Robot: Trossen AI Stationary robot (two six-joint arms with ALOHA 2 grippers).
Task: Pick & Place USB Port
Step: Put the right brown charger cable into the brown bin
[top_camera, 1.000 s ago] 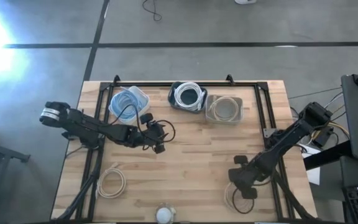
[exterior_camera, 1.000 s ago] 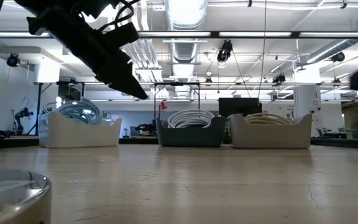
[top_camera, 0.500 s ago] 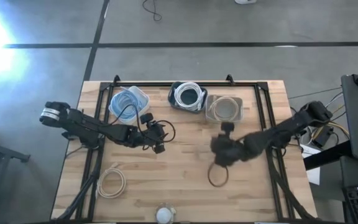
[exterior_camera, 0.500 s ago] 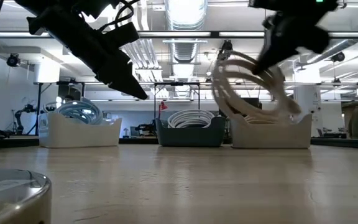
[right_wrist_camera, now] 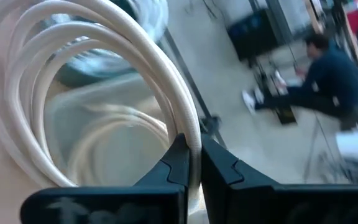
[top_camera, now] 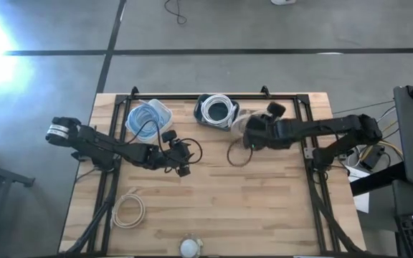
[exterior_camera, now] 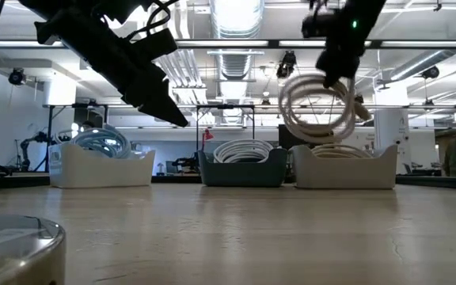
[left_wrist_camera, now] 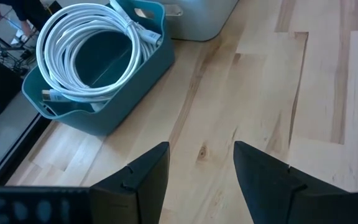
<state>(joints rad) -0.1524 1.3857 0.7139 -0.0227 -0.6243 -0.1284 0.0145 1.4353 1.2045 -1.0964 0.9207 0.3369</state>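
Observation:
My right gripper (top_camera: 252,137) is shut on a coil of off-white cable (top_camera: 237,153). It carries the coil in the air just in front of the beige bin (top_camera: 262,127) at the table's far side. In the low view the coil (exterior_camera: 317,109) hangs above that bin (exterior_camera: 343,168). My left gripper (top_camera: 182,168) hovers open over the middle of the table, touching nothing. Its fingers frame bare wood in the left wrist view (left_wrist_camera: 201,163). A second off-white coil (top_camera: 127,209) lies flat on the table near the left front. My right gripper (right_wrist_camera: 190,148) pinches the coil between its two fingers at one spot on the ring (right_wrist_camera: 187,121), the fingers lying across the strands. How many loops lie between the fingers cannot be told. The coil is lifted clear and hangs as an open ring below the fingers (exterior_camera: 337,79).
Three bins stand in a row along the far edge: a white one with bluish cable (top_camera: 148,118), a dark teal one with white cable (top_camera: 216,110) (left_wrist_camera: 92,62), and the beige one. A round white object (top_camera: 189,248) sits at the near edge. A person shows beyond the table (right_wrist_camera: 328,74).
My right arm has swung from the table's near right corner toward the far edge. It lifted the off-white coil off the wood and carried it through the air to just in front of the beige bin. The coil swings as it hangs.

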